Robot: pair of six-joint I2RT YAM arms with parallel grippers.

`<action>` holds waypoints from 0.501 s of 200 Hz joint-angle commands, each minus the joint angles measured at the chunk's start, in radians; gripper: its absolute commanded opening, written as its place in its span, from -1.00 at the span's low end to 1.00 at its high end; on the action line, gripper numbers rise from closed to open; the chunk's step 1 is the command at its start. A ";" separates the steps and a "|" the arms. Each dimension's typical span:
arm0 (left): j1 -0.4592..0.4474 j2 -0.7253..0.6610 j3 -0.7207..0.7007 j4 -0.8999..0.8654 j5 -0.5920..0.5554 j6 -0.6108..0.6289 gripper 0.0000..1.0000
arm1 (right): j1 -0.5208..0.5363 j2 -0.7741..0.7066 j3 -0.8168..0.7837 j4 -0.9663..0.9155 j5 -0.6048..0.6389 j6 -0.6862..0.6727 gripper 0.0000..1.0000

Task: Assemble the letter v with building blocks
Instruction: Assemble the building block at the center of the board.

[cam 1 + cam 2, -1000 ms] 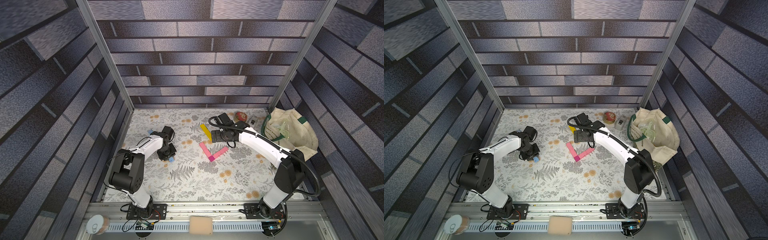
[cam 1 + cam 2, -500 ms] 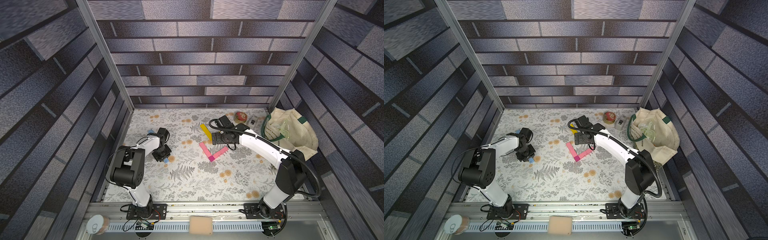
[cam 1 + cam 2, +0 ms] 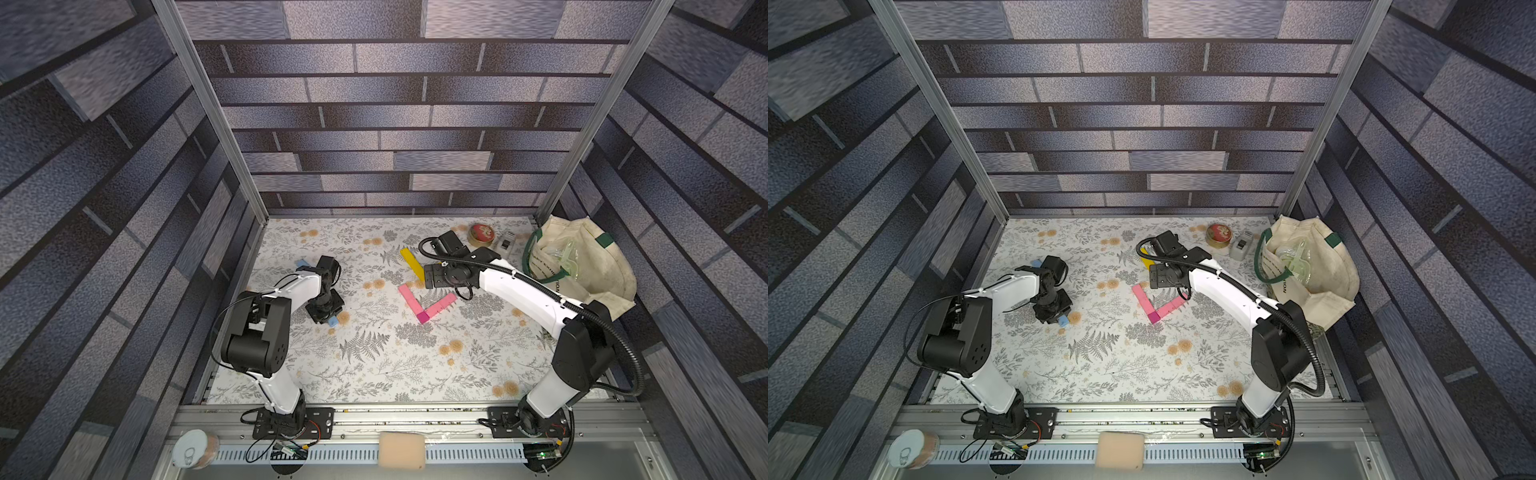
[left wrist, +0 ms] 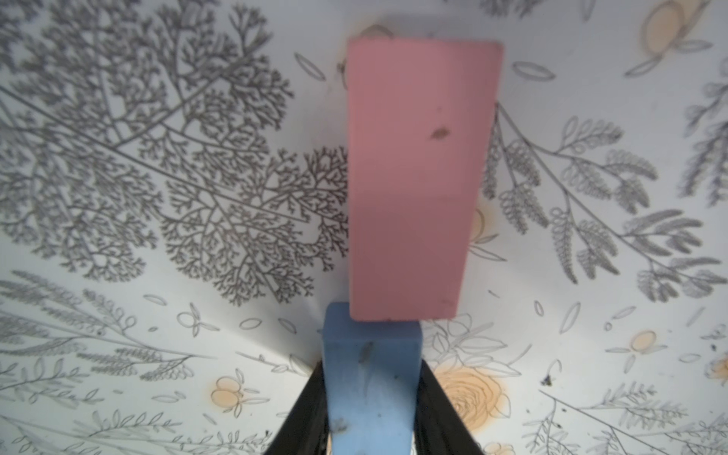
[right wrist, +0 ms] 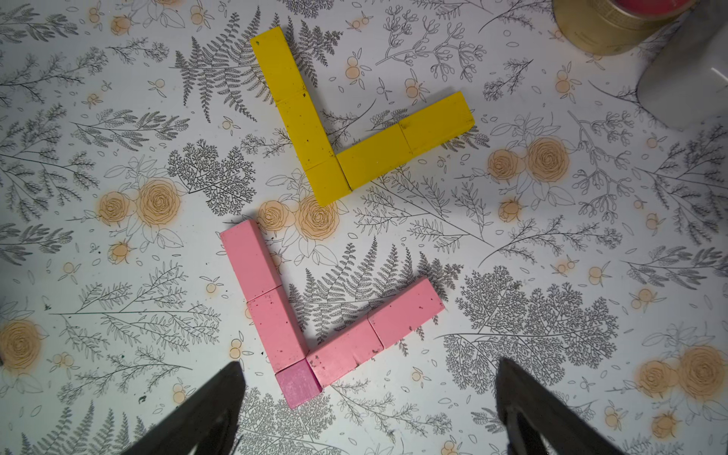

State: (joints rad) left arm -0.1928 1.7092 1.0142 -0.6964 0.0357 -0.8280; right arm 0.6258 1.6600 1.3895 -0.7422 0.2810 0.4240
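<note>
Clock bearings are read on the mat (image 3: pixel 374 365) in a top view, with 12 o'clock at the back wall.

On the front rail, a sponge (image 3: pixel 401 451) sits at 6 o'clock and a can (image 3: pixel 193 449) at 7 o'clock.

The left gripper (image 3: pixel 327 316) is at 9 o'clock, low over the mat. Its jaws are narrow and clamped on a blue block (image 4: pixel 370 394), which projects past the fingers (image 4: pixel 307 413). In the left wrist view a pink block (image 4: pixel 417 177) lies just beyond the blue block's end; contact between them cannot be determined.

At centre lies the pink V (image 5: pixel 346 352): two arms of two pink blocks each, meeting at a magenta cube (image 5: pixel 298 384), with the vertex toward 6 o'clock. The right gripper (image 5: pixel 369 362) hangs above it, jaws wide, holding nothing.

The yellow V (image 5: pixel 315 157) lies at 12 o'clock of the pink V, near but apart, and is partly hidden by the right arm in both top views. A second blue block (image 3: pixel 301 263) lies at 10 o'clock. A tin (image 3: pixel 481 233) and a box (image 3: pixel 508 241) stand at 1 o'clock, a bag (image 3: pixel 590 266) at 2 o'clock.
</note>
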 commanded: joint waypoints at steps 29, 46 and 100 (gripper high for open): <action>-0.007 0.049 -0.020 0.018 0.000 0.001 -0.29 | -0.017 -0.032 -0.026 0.016 0.015 -0.015 0.99; -0.008 0.049 -0.022 0.030 0.003 0.002 -0.34 | -0.018 -0.030 -0.026 0.016 0.011 -0.015 0.99; -0.002 0.056 -0.009 0.033 0.002 0.016 -0.35 | -0.021 -0.034 -0.031 0.017 0.009 -0.011 0.99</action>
State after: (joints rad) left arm -0.1947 1.7130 1.0176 -0.6987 0.0315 -0.8272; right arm 0.6147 1.6581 1.3712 -0.7349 0.2836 0.4175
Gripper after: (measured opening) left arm 0.333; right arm 0.996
